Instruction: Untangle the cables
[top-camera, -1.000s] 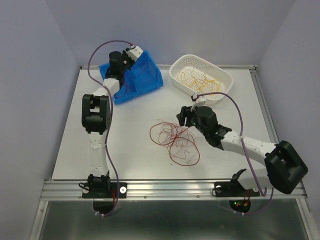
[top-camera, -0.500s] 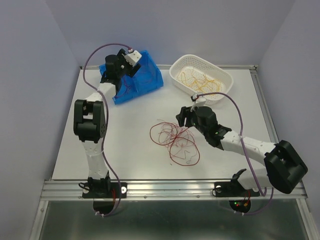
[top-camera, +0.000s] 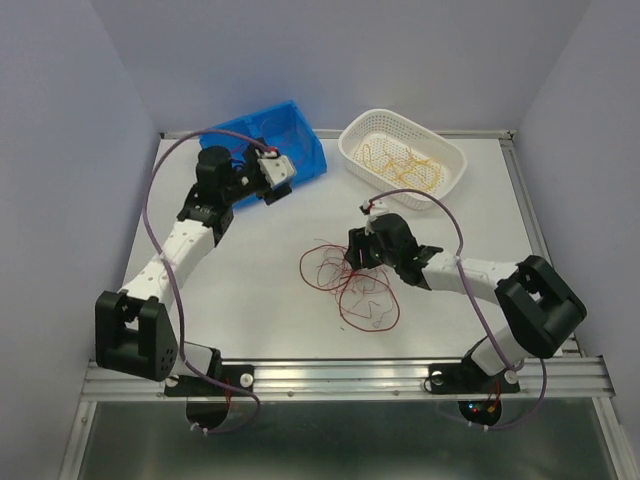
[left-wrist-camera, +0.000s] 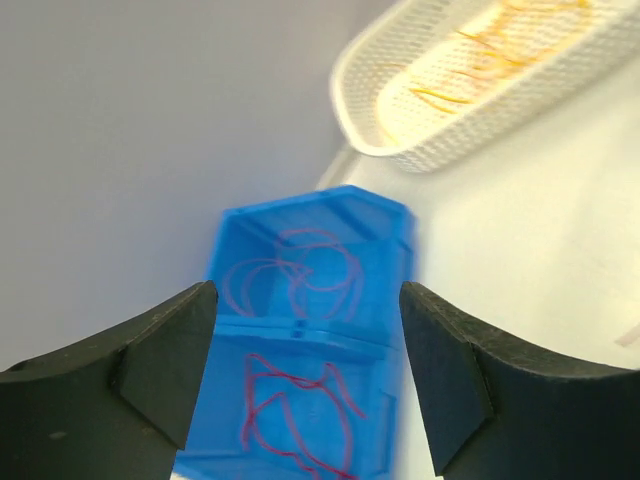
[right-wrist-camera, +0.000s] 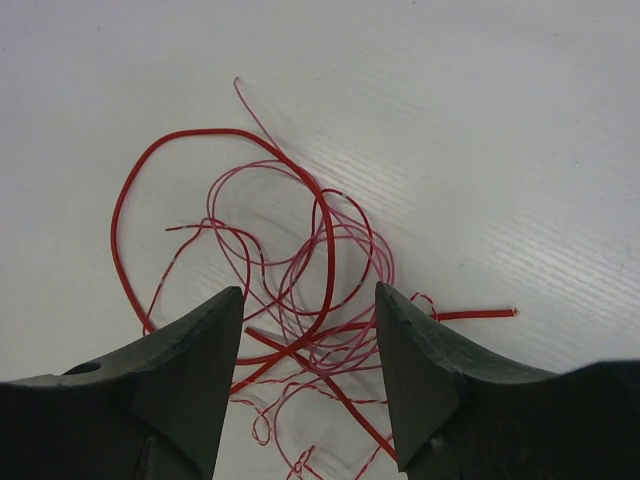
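Near the middle of the tabletop (top-camera: 250, 290), a loose tangle of red cables (top-camera: 350, 285): thicker smooth loops and thin curly ones, overlapping, lying flat on the white surface, one straight end sticking out to the side. Over the far edge of that tangle, the right gripper (right-wrist-camera: 307, 300), pointed down at it, fingers parted. From the wrist view, several loops crossing the gap between the two fingers, with one big outer loop reaching well past one of them. Nothing pinched between the fingers. Cannot tell whether the fingertips touch the tabletop or any strand.

Toward the far left corner, the left gripper (left-wrist-camera: 305, 300), fingers spread wide with nothing between them, facing the blue bin (top-camera: 295, 130) from just beside it and well apart from the central tangle. Inside that bin, on either side of a divider, more red cables (left-wrist-camera: 300, 275), loosely curled.

To the right of the bin, along the far edge, a white basket (top-camera: 347, 150) with perforated walls. Inside it, yellow cables (top-camera: 400, 160) in a loose heap, apart from both grippers and separate from the red ones.
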